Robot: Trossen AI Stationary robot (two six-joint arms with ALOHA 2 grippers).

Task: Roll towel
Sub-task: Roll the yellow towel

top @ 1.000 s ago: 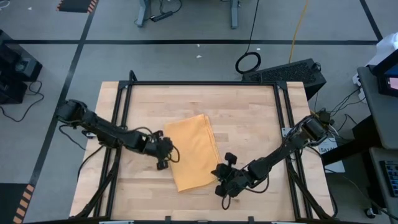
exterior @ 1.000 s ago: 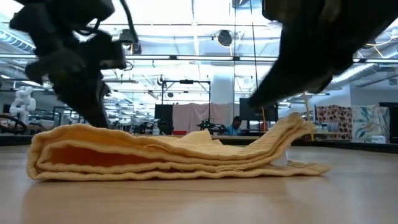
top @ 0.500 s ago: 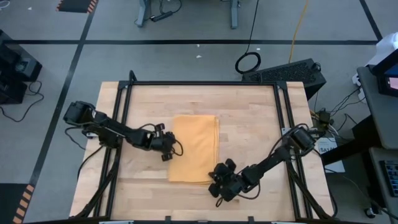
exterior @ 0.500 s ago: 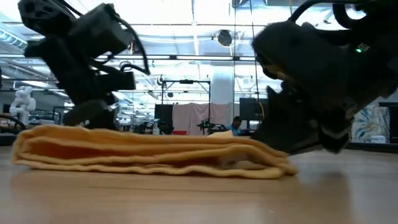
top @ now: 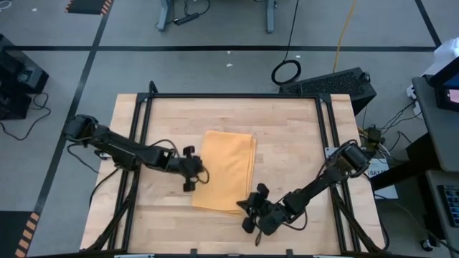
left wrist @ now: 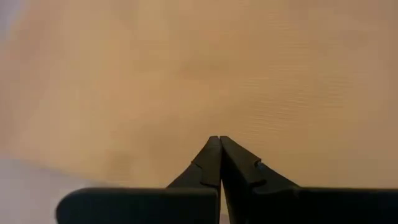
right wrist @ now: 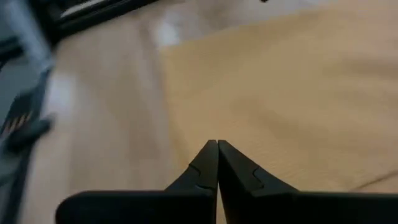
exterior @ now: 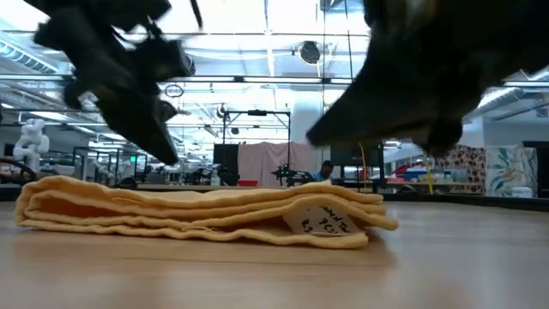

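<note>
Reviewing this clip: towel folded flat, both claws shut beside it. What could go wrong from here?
1. The towel lies as a loose multi-layer fold; rolling may drag only the top layers, leaving a skewed roll.
2. The left claw and right claw are shut and neither holds cloth, so they might push and bunch it rather than grip.
3. The white tag sticks out at one end and could snag on a claw.

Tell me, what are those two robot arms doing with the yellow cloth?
They are working on a folded yellow towel lying flat in the middle of the table. The left end effector is shut beside the towel's left edge, and the right end effector is shut by its near right corner. Neither holds the towel. It is folded in layers, not rolled yet, with a white tag showing.
</note>
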